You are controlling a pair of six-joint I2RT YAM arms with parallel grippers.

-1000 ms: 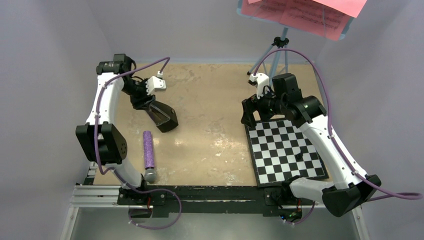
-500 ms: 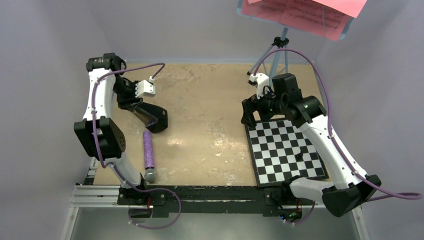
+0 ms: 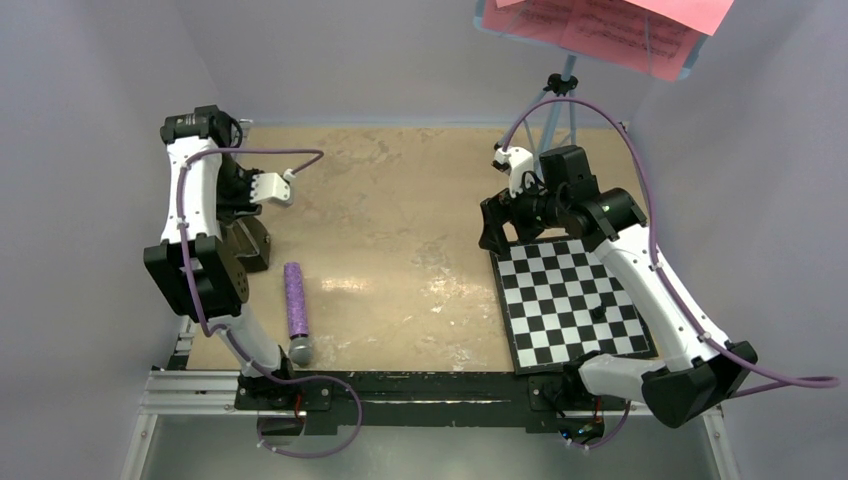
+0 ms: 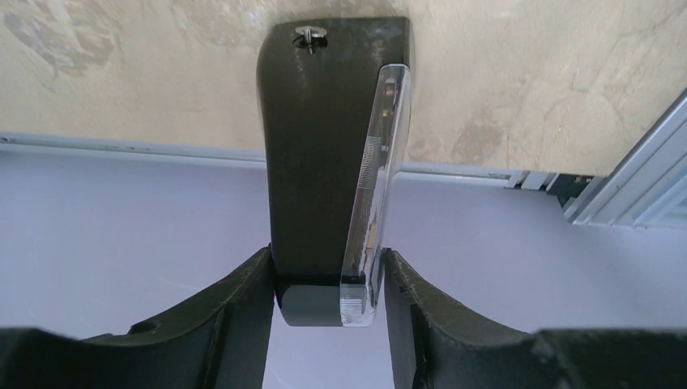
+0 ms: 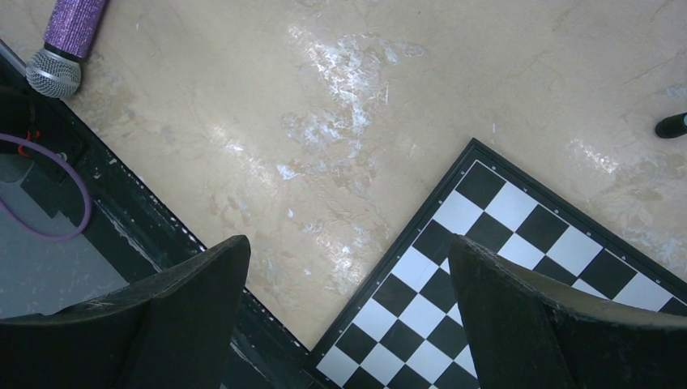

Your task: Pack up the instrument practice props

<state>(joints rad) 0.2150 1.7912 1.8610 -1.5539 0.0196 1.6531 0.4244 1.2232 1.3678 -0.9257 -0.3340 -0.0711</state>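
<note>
Metronome (image 4: 316, 162) swung to left edge of surface (image 3: 400, 200), L pincer (image 4: 326, 263) clamped on it; R pincer (image 5: 348, 247) apart; packing begun, stand (image 3: 560, 90) untouched

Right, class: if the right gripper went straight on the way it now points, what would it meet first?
Most likely the bare table, just beside the checkered board's edge: the right gripper points down there, jaws open. Depth is unclear, so it might clip the board's border instead.
</note>
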